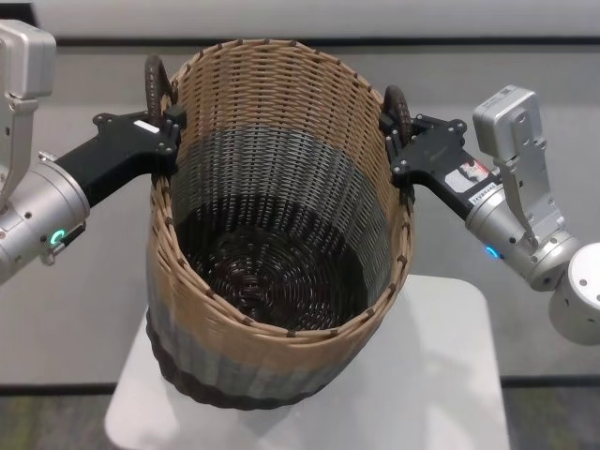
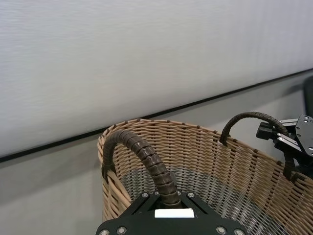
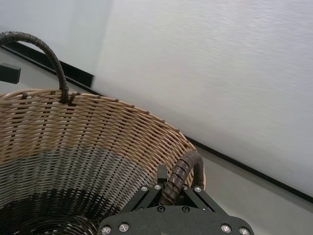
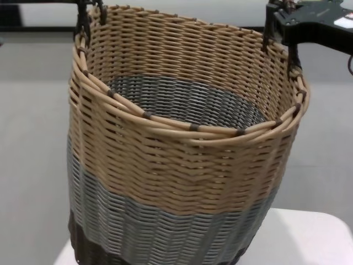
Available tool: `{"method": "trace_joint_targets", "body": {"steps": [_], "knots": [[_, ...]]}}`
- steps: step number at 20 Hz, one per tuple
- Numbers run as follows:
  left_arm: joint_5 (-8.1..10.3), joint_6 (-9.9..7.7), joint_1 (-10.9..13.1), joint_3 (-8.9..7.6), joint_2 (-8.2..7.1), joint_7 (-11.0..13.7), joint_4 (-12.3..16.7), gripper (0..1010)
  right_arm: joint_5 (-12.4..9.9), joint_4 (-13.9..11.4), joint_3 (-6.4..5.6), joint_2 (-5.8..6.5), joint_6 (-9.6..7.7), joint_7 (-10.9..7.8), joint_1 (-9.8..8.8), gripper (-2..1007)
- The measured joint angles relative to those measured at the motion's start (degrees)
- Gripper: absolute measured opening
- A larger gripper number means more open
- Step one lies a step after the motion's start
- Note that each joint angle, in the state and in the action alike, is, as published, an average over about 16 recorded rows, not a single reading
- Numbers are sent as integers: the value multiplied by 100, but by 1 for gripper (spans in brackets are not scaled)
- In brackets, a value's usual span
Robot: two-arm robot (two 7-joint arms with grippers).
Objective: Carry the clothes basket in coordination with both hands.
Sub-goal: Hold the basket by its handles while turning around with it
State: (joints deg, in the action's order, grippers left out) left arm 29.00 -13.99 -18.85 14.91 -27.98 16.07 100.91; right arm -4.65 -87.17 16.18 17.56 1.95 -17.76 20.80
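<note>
The clothes basket [image 1: 281, 281] is a large round wicker basket with a tan top band, grey middle and dark base; it is empty and hangs between my arms, tilted toward me. My left gripper [image 1: 167, 122] is shut on the left loop handle [image 1: 155, 80]; the handle runs down into the gripper [image 2: 168, 208] in the left wrist view. My right gripper [image 1: 398, 141] is shut on the right loop handle [image 1: 396, 103], as the right wrist view [image 3: 168, 196] shows. The chest view shows the basket [image 4: 182, 182] filling the frame, with the right gripper [image 4: 281, 25] at its upper rim.
A small white table [image 1: 450, 375] is under and in front of the basket's base; whether the base touches it cannot be told. Grey floor lies on both sides. A pale wall with a dark baseboard [image 2: 49, 144] stands behind.
</note>
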Motion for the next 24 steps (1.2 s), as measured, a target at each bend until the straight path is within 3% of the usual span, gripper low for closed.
{"method": "trace_joint_targets", "body": {"steps": [24], "knots": [[4,-7,-1,-3,0,0,0,0,0,1,0,0,0,0,0,66]]}}
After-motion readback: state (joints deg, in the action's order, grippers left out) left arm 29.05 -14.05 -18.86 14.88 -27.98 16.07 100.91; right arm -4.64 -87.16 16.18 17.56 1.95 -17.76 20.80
